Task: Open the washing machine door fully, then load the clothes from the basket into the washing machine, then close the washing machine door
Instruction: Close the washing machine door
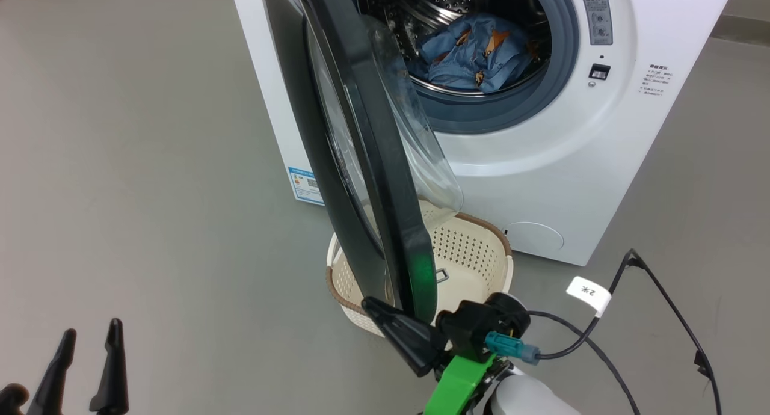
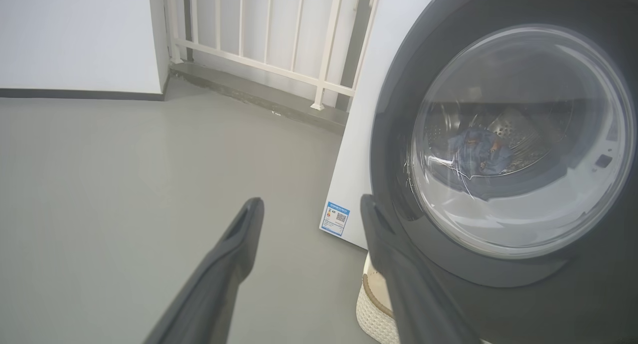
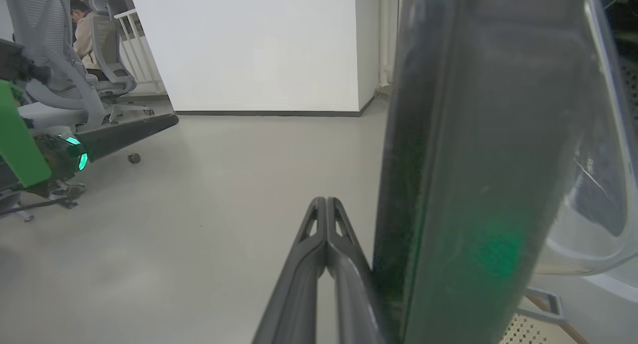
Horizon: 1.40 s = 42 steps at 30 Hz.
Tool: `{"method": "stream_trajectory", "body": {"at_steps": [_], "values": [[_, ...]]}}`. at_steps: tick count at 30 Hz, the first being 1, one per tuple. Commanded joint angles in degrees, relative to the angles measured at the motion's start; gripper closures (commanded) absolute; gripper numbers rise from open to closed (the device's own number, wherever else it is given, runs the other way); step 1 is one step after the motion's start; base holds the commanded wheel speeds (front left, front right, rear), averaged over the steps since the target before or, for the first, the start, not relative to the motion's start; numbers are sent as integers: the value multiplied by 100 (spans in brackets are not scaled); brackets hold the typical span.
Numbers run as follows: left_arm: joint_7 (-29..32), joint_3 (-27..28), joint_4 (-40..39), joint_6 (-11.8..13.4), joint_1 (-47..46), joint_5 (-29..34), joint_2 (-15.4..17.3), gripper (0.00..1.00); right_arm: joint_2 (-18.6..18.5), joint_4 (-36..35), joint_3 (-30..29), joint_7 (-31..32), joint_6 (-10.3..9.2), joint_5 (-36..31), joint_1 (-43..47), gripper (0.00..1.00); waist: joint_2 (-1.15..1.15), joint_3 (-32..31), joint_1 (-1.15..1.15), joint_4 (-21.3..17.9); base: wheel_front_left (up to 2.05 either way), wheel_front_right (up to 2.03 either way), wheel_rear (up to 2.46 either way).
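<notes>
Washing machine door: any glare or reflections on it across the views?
Right wrist view: green glow on the washing machine door, along its edge. Head view: same green sheen low on its rim. Left wrist view: clothes dim through it, thin white streaks.
</notes>
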Motion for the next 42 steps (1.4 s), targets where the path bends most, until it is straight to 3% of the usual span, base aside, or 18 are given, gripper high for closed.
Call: {"method": "stream_trajectory", "body": {"at_steps": [1,9,20,31,42], "values": [[-37,251,-89,-14,-325,-69,215,0,102,-75,-33,-27,9,22,-193,100,-1,20,0,3,0,0,0],[-37,287,-147,-14,-387,-190,346,0,103,30,-687,-27,9,-236,-166,100,-1,246,0,-46,0,0,0],[-37,281,-277,-14,-547,-539,740,0,103,-470,-2385,-27,9,-957,-170,100,-1,943,0,-215,0,0,0],[-37,239,-488,-14,-929,-899,1250,0,103,-721,-3107,-27,9,-1448,-856,100,-1,1785,0,-389,0,0,0],[-37,235,-698,-14,-1129,-1159,1466,0,103,-777,-3735,-27,9,-1797,-1566,100,-1,2366,0,-480,0,0,0]]}}
